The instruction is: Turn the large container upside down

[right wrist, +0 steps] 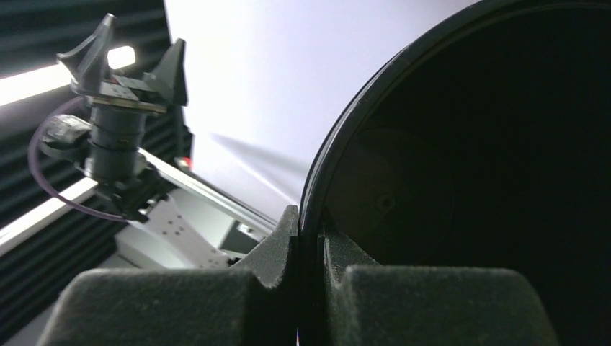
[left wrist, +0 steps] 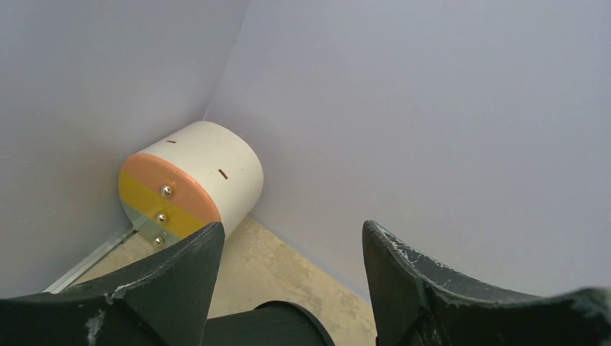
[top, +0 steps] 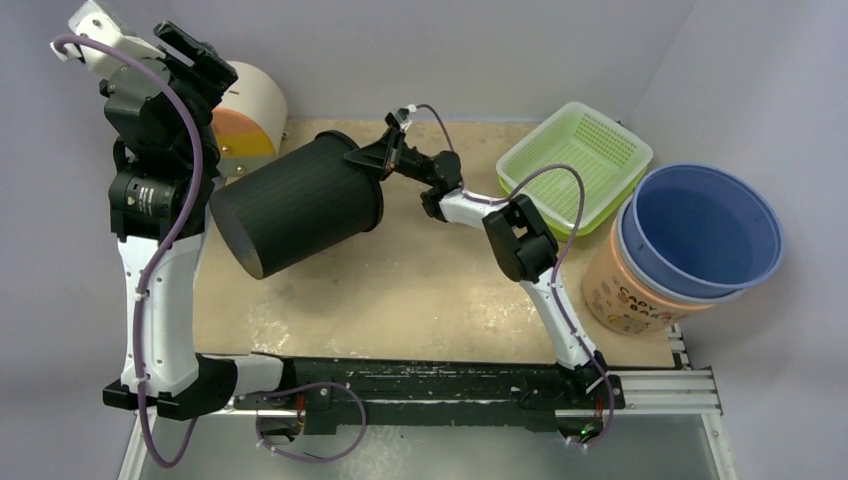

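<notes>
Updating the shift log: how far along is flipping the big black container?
About halfway. Done: the black container is tipped sideways, base pointing left. In hand: the right gripper pinches its rim. The left gripper hangs open, touching nothing. Left: rotate it mouth-down onto the table and release.

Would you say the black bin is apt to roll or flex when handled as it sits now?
It would probably roll easily: the black bin is round and tilted on its side. It is likely light and fairly stiff, since the right gripper grips only its rim.
</notes>
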Motion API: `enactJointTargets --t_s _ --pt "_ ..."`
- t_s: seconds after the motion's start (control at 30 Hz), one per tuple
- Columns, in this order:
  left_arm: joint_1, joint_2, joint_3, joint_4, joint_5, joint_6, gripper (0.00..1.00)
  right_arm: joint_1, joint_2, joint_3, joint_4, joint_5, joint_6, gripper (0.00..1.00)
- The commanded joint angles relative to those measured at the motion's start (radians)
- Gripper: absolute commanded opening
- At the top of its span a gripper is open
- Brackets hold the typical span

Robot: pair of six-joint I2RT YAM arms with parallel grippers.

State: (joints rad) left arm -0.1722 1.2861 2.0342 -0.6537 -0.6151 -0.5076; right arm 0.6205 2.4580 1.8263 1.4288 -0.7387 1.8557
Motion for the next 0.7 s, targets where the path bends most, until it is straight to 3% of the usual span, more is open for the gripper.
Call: enactJointTargets --t_s 0.0,0.33,0.67 --pt "-0.001 0.019 0.041 0.007 -0.007 0.01 0.67 0.041 0.017 0.076 0.387 0.179 0.264 0.0" --pt "-0.001 0.045 0.02 0.016 0.0 0.006 0.67 0.031 0.058 -0.136 0.431 0.154 0.315 0.0" --pt "-0.001 0.039 -0.039 0.036 0.007 0.004 0.67 -0.156 0.016 -0.458 0.479 0.062 0.176 0.08"
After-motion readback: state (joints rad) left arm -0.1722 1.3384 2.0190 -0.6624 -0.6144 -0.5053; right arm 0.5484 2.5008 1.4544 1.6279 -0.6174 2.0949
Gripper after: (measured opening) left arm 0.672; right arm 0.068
